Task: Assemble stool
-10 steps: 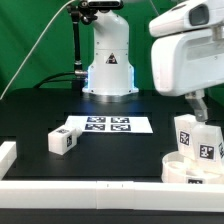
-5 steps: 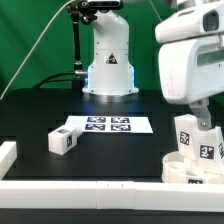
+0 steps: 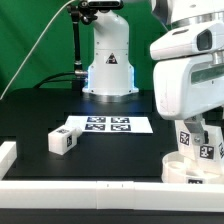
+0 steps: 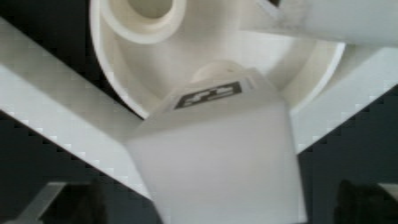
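Observation:
The round white seat disc (image 3: 192, 169) lies at the exterior view's right front, against the front rail. Two chunky white tagged legs (image 3: 185, 139) stand on it. A third leg (image 3: 63, 141) lies loose on the table at the exterior view's left. My gripper (image 3: 204, 132) hangs low right over the standing legs. In the wrist view the seat disc (image 4: 169, 50) and one tagged leg (image 4: 214, 150) fill the frame. My gripper (image 4: 210, 206) is open. Its dark fingers (image 4: 50, 202) stand on either side of this leg, with a gap on each side.
The marker board (image 3: 108, 125) lies mid-table in front of the robot base (image 3: 108, 60). A long white rail (image 3: 90, 188) runs along the front edge, and a short white rail piece (image 3: 8, 153) sits at the exterior view's left.
My gripper has come down and shifted toward the exterior view's left, from above the legs to around one of them. The legs, seat and loose leg have not moved.

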Robot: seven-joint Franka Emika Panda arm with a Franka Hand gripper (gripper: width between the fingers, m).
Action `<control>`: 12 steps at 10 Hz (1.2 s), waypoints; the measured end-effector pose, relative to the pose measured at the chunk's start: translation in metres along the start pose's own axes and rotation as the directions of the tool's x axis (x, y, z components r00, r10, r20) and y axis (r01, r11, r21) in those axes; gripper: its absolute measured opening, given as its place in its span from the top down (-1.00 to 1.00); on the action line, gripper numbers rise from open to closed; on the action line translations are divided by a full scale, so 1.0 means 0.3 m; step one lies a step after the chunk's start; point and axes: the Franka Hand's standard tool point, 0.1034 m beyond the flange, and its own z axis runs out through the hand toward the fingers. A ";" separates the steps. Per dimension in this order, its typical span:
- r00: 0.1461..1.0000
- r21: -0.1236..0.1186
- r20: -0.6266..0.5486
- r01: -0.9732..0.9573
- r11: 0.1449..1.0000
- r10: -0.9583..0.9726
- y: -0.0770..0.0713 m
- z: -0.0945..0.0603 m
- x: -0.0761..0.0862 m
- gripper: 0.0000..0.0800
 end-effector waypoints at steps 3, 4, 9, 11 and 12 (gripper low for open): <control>1.000 0.001 0.000 0.000 1.000 0.000 -0.006 0.001 0.004 -0.06; 1.000 0.001 -0.001 -0.017 1.000 0.017 -0.005 0.000 0.003 0.15; 0.951 0.019 -0.002 -0.310 0.950 0.310 0.015 0.000 -0.011 0.15; 0.858 0.019 -0.001 -0.514 0.857 0.514 0.013 0.001 -0.009 0.15; 0.792 0.020 0.002 -0.611 0.792 0.611 0.009 0.002 -0.007 0.15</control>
